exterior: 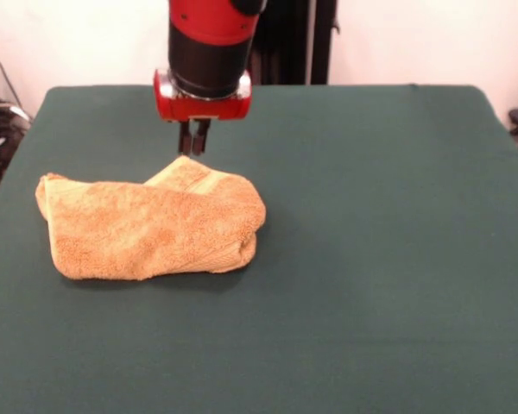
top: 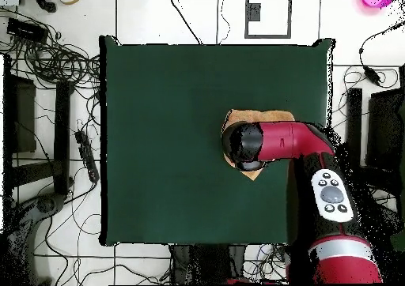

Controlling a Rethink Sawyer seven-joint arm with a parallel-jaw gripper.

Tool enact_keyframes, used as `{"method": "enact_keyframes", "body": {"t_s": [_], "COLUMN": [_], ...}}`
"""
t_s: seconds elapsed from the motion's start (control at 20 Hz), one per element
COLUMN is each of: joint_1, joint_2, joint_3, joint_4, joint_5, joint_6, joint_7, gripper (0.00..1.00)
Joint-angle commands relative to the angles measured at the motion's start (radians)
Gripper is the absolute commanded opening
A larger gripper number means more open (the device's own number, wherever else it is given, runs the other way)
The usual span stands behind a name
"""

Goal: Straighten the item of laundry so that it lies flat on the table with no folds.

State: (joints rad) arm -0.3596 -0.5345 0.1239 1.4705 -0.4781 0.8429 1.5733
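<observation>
We have the towel (exterior: 151,228) bunched and folded over on itself on the left half of the table (exterior: 371,259) in the front view, roughly mid-depth. It's golden-orange terry, doubled into a thick rounded lump, long axis running left-right. A flatter corner with a woven band pokes out at the far side of the lump, pointing toward the robot. The right end is a fat rolled fold; the left end shows stacked layers at the edge. Not flat, multiple folds visible.

The gripper (exterior: 193,138) hangs from the red and black arm (exterior: 209,52) just beyond the towel's far corner. We see the two dark fingers close together, nearly touching, with nothing between them. Tips sit just above or at the far poking corner; we can't tell from the front view whether they touch the cloth.

In the overhead view the arm (top: 277,142) reaches in from the lower right and covers most of the towel (top: 269,115); only an orange fringe shows round the wrist, with a small corner sticking out on the robot's side. The gripper itself is hidden under the wrist there. The towel sits right of centre on the green table (top: 158,141) in that view, closer to the right edge than the left.

The rest of the felt is bare. Cables lie on the floor (top: 63,62) left of the table in the overhead view.
</observation>
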Motion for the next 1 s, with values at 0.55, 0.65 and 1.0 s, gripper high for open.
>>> {"method": "enact_keyframes", "body": {"t_s": [0.55, 0.65, 1.0], "joint_1": [0.022, 0.021, -0.005], "joint_2": [0.168, 0.173, 0.202], "joint_3": [0.013, 0.007, 0.0], "joint_4": [-0.037, -0.049, -0.073], "joint_5": [-0.056, -0.06, -0.093], "joint_6": [-0.08, -0.069, -0.087], "joint_7": [0.041, 0.033, 0.008], "gripper": [0.0, 0.0, 0.0]}}
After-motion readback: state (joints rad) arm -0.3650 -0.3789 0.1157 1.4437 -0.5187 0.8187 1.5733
